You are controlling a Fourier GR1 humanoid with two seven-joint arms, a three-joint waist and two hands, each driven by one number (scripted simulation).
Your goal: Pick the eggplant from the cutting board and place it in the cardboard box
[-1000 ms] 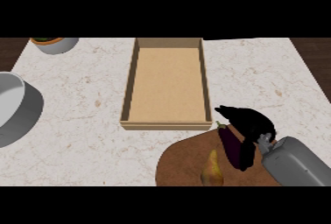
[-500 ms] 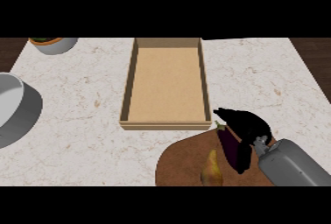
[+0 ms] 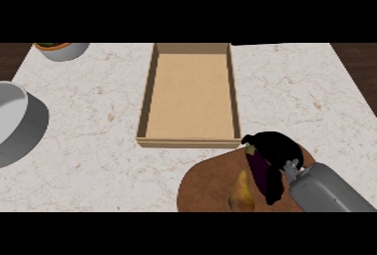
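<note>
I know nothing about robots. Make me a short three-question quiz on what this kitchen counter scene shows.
1. True or false: the dark purple eggplant already lies inside the open tan cardboard box.
2. Which hand curls round the eggplant: A) the robot's left hand, B) the black right hand?
3. Fill in: beside the eggplant, a yellowish-brown pear lies on the round brown wooden ______.

Key
1. False: the eggplant is over the cutting board, just outside the box's near right corner.
2. B; the left hand does not show.
3. cutting board
</note>
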